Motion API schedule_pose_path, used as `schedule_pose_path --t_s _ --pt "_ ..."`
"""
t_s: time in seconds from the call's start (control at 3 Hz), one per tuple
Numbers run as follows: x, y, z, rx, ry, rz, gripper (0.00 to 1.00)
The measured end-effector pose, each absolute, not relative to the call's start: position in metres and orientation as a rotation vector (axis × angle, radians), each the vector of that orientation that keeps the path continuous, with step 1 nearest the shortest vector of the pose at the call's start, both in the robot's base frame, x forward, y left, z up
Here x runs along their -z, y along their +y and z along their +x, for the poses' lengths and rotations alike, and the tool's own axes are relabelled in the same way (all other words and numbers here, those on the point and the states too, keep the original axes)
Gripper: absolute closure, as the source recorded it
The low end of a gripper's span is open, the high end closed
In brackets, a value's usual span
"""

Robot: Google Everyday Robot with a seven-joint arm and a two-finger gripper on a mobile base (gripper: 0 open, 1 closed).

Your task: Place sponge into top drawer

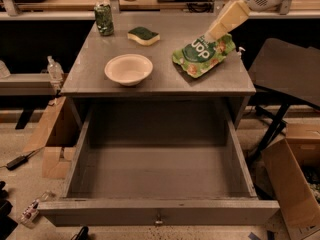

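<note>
Sponge [143,35] lies green side up at the back of the table [87,64], between a can [104,19] and a green snack bag [204,55], apart from both. A bowl [128,69] stands nearer the front. The gripper [211,35] hangs at the bag's far corner; whether it is open or closed I cannot tell. Below, the top drawer [160,212] stands pulled out
</note>
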State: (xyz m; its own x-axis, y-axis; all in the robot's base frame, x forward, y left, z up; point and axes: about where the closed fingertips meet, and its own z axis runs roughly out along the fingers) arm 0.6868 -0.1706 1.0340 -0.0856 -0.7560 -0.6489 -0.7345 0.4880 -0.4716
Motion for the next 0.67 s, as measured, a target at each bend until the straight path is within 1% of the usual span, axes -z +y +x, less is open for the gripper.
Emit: schedule_pose_path --t_s 0.33,0.67 --pt "-1.004 -0.118 0.770 -0.032 1.796 -1.113 0.00" --pt "-0.994 -0.081 0.837 -0.099 1.725 -0.988 0.00"
